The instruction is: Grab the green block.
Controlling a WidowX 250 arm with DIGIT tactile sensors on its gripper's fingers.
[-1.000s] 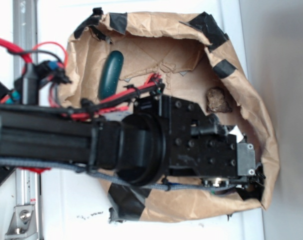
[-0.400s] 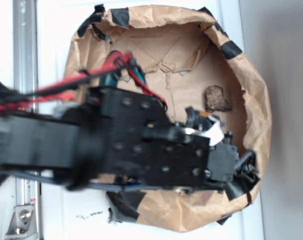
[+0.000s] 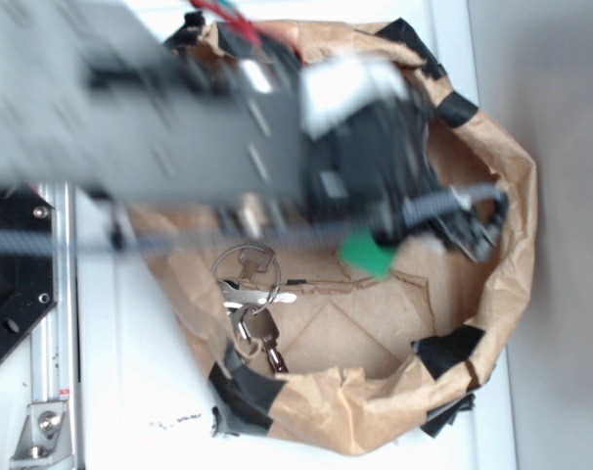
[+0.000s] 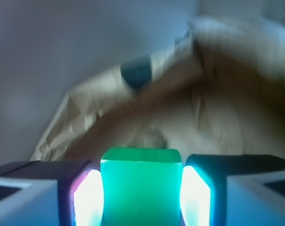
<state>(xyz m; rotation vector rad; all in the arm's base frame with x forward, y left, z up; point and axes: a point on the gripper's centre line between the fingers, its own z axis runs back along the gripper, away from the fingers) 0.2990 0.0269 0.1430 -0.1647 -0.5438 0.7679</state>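
Green block (image 4: 141, 188) clamped between the glowing pads of the closed gripper (image 4: 141, 193), held above the brown paper bag (image 3: 492, 294) (keys (image 3: 250, 299) below); fast, blurred arm motion could shake it loose.

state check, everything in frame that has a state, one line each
gripper: shut on the green block, a lit pad against each side.
green block: held between the pads; in the exterior view it pokes out below the blurred arm.
paper bag: open, crumpled rim patched with black tape.
keys: lying flat on the bag floor, on their ring, untouched.
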